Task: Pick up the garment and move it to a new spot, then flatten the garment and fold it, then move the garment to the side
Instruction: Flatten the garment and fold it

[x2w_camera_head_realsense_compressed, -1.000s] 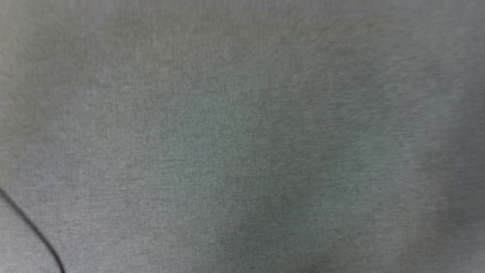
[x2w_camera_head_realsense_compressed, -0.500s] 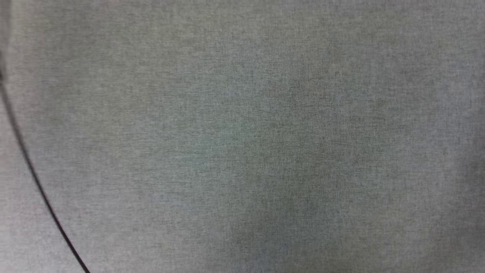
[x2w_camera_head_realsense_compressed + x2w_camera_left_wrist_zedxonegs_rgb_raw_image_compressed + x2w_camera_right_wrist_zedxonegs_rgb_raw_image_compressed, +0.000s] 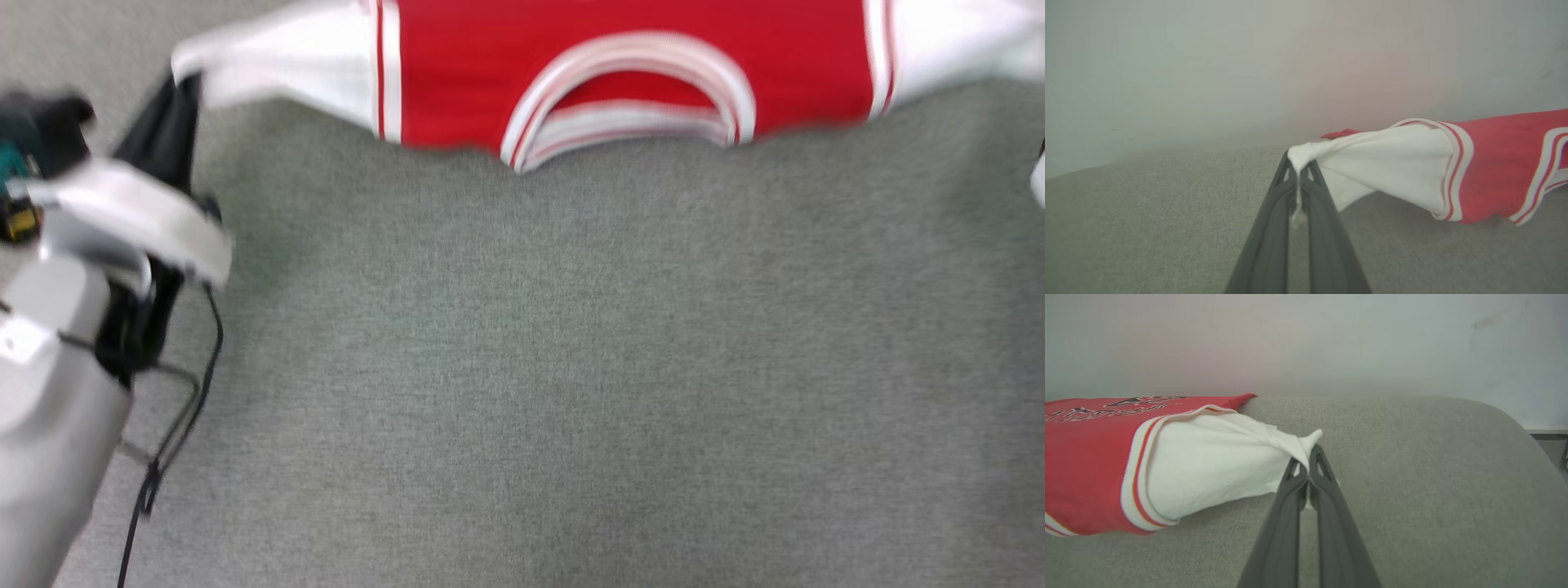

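With left hand (image 3: 1298,164) and right hand (image 3: 1309,455) each clamped on a garment (image 3: 637,57) sleeve (image 3: 1392,163), pull level, taut, then lower evenly.

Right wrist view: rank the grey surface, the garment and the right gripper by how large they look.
1. grey surface, largest
2. garment
3. right gripper, smallest; it is pinching the garment's white sleeve and sits nearest the camera, so it looks bigger than it is.
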